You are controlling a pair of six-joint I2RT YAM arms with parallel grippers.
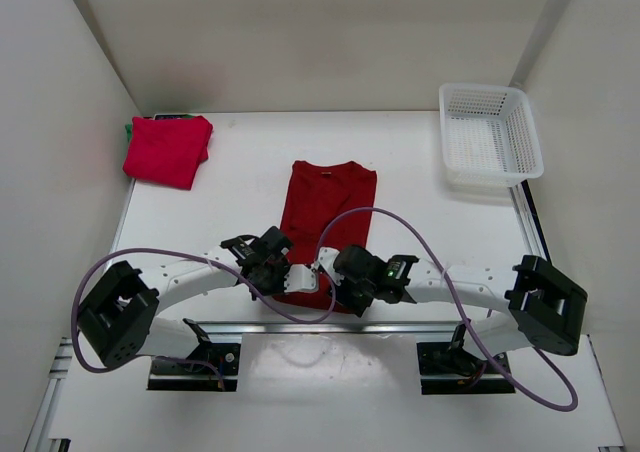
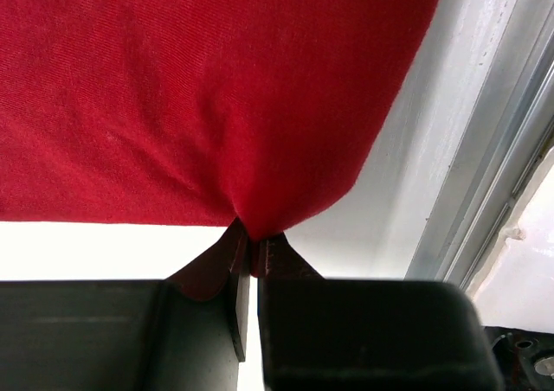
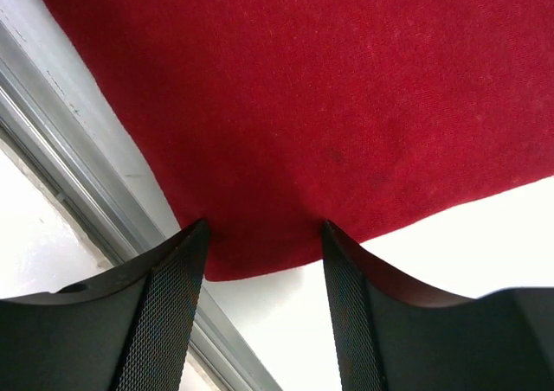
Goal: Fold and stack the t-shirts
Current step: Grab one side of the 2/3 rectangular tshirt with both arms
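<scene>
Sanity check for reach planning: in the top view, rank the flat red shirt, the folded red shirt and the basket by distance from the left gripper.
1. Flat red shirt, centre of the table: the left gripper is pinching its near hem.
2. Folded red shirt, far left corner.
3. Basket, far right corner.

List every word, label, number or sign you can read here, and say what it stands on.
No text can be read in any view.
Flat red cotton t-shirt: there is a dark patch inside the collar, too small to tell whether it is a label.
Folded red t-shirt: no lettering shows.
White plastic mesh basket: no lettering shows.
</scene>
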